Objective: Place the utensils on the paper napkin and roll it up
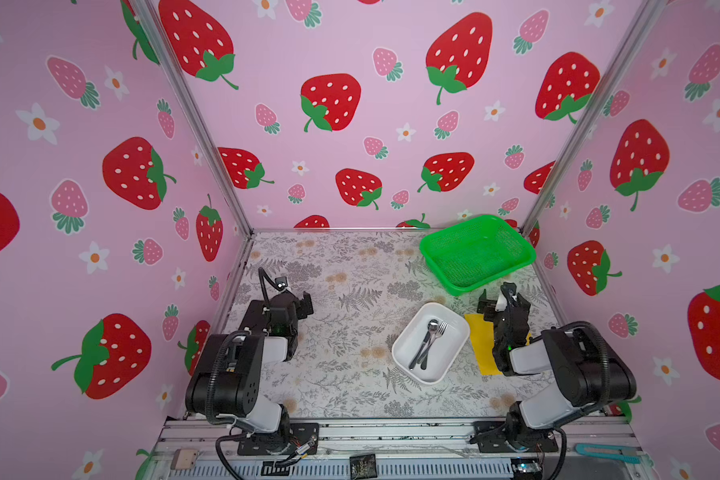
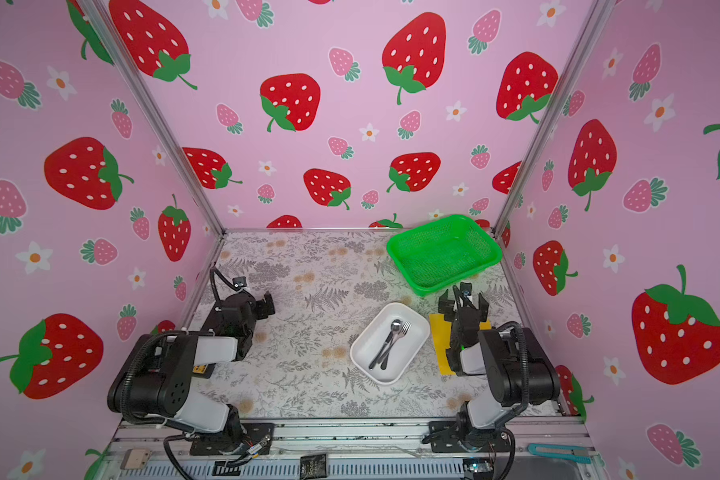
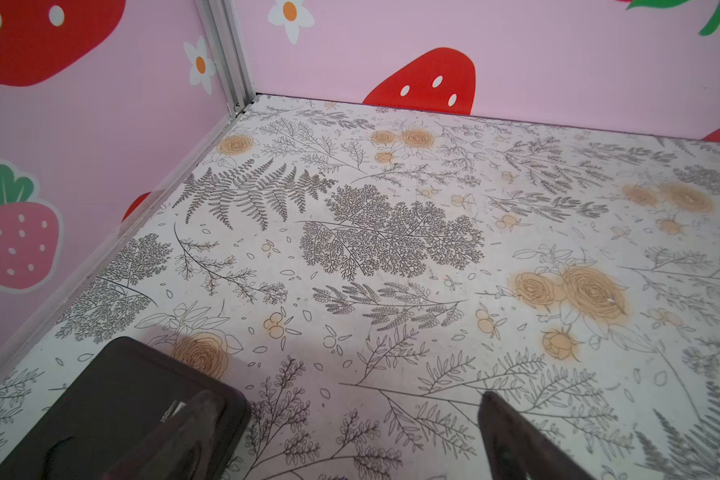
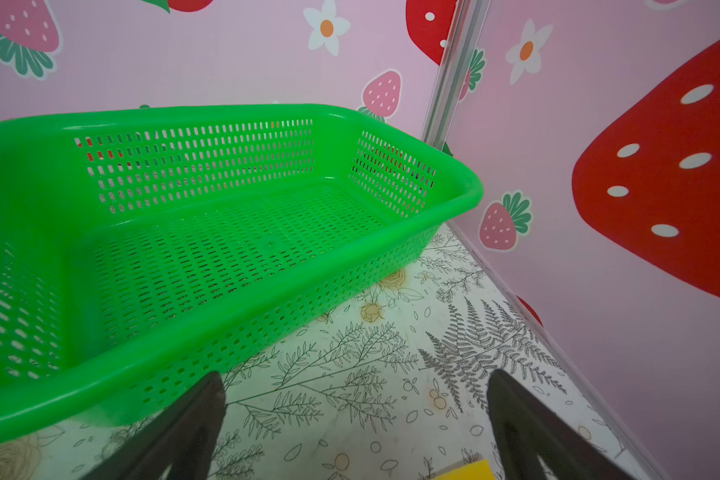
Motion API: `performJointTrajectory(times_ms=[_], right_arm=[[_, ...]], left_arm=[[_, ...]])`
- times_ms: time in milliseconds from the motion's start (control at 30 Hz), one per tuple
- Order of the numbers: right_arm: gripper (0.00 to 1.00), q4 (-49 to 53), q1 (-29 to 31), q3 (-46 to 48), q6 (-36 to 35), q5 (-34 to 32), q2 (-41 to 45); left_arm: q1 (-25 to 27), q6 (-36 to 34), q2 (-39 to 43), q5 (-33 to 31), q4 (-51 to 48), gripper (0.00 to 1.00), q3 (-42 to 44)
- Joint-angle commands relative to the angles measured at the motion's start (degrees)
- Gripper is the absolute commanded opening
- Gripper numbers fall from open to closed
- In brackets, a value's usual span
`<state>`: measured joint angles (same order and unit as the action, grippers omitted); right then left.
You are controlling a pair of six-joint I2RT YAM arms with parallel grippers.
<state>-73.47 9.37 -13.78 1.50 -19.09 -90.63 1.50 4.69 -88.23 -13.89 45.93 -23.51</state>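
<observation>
The utensils (image 1: 429, 343) are lying together inside a white tray (image 1: 447, 353). The tray is sitting on the right half of the flowery tabletop (image 1: 341, 291), a bit closer to the near edge than the far one. The spoon (image 1: 433, 325) and the fork (image 1: 443, 328) are pointing their shiny heads toward the far edge and their dark handles toward the near edge.

The yellow paper napkin (image 1: 481, 349) is lying flat just beside the tray, on the side toward the right edge. The right arm is hanging over part of it and hiding it.

The right gripper (image 2: 463, 301) is pointing at the far right corner. Its fingers are spreading wide apart and holding nothing.

The left gripper (image 1: 307, 303) is hanging above the tabletop near the left edge, well apart from the tray. Its fingers are also standing wide apart with only bare tabletop between them.

A green mesh basket (image 1: 476, 253) is sitting in the far right corner, just past the right gripper. Nothing is lying inside it.
</observation>
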Motion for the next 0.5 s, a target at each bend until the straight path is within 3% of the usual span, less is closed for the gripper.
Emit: performJointTrajectory(times_ms=[0, 467], right_arm=[[1.0, -1.0, -0.2, -0.4, 0.3, -0.9, 0.3], [1.0, -0.5, -0.5, -0.6, 0.5, 0.0, 0.3]], left_arm=[[-0.2, -0.6, -0.4, 0.3, -0.1, 0.99, -1.4], [-0.2, -0.6, -0.4, 0.3, -0.1, 0.99, -1.4]])
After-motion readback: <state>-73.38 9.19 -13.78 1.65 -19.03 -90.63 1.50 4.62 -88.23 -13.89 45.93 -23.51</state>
